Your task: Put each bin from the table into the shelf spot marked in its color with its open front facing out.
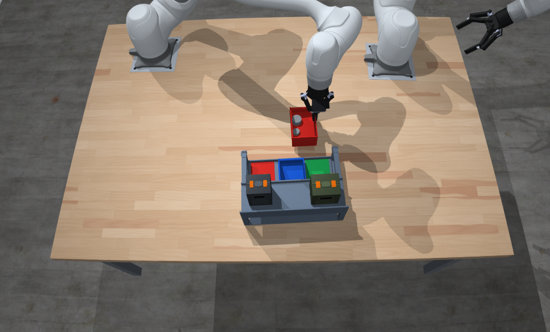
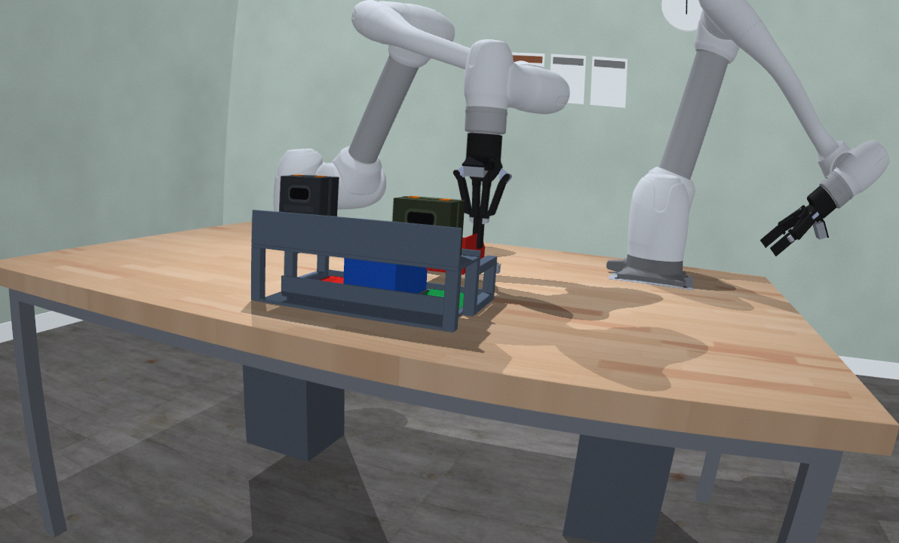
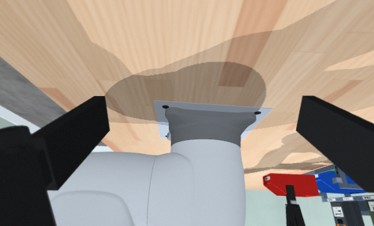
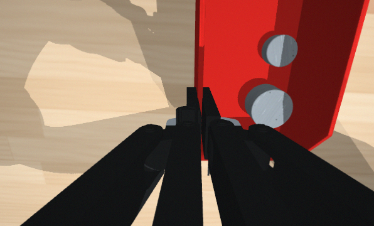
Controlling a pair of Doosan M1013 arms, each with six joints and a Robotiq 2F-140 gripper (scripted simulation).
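My right gripper point(image 1: 314, 118) point(image 2: 480, 244) point(image 4: 197, 102) points down, shut on a side wall of the red bin point(image 1: 308, 128) point(image 3: 304, 186) point(image 4: 237, 63). The bin hangs low on the arms' side of the shelf point(image 1: 293, 215) point(image 2: 354, 232), roughly level. A larger grey part point(image 1: 296, 119) point(image 4: 272, 107) and a smaller one point(image 1: 296, 131) point(image 4: 279, 50) are in it. The red mark point(image 1: 262, 169) point(image 2: 333, 279) is bare. The blue bin point(image 1: 291, 169) point(image 2: 372, 273) is in the middle spot; I see no parts in it. The green mark point(image 1: 318, 166) point(image 2: 444, 295) is bare. My left gripper point(image 1: 461, 39) point(image 2: 771, 246) point(image 3: 202, 113) is open and empty, beyond the table's edge.
A dark grey case point(image 1: 258, 198) point(image 2: 308, 195) and an olive case point(image 1: 325, 193) point(image 2: 425, 210) stand on the shelf's upper board, near its two ends. Shelf posts flank the outer spots. The left arm's base is in front of its own wrist camera.
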